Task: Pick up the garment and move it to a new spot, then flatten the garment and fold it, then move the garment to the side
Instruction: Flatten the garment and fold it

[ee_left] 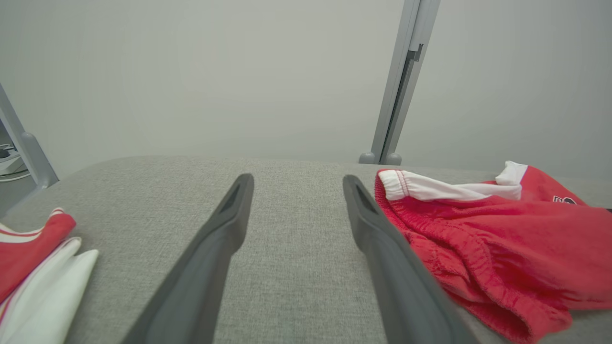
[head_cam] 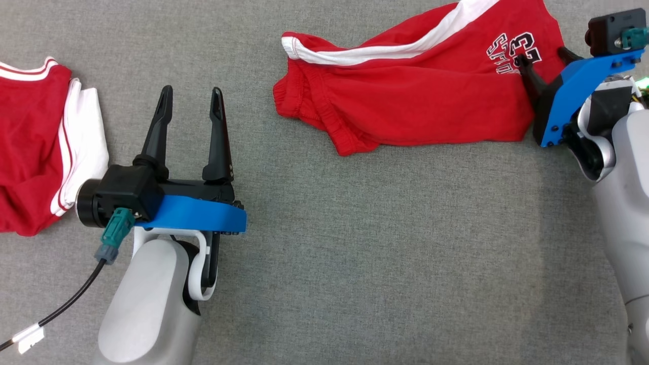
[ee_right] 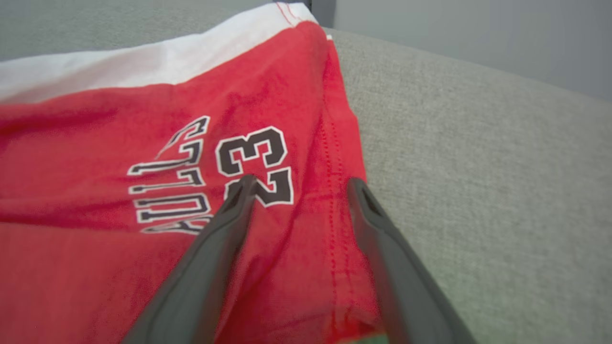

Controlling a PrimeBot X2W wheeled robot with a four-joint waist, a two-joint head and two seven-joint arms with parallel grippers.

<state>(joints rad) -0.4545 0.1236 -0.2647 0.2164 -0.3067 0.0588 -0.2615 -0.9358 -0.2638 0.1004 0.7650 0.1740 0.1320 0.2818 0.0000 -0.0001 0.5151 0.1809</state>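
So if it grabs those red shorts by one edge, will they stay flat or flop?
Probably flop: the red shorts lie rumpled, bunched at one end. They look thin and soft, so likely light. The grey surface looks rough, so a push would likely wrinkle them rather than slide them.

The surface is matt grey woven cloth, slightly rough. The garment is soft red knit cloth (its print smoother, flat). The jaws are matt dark plastic.
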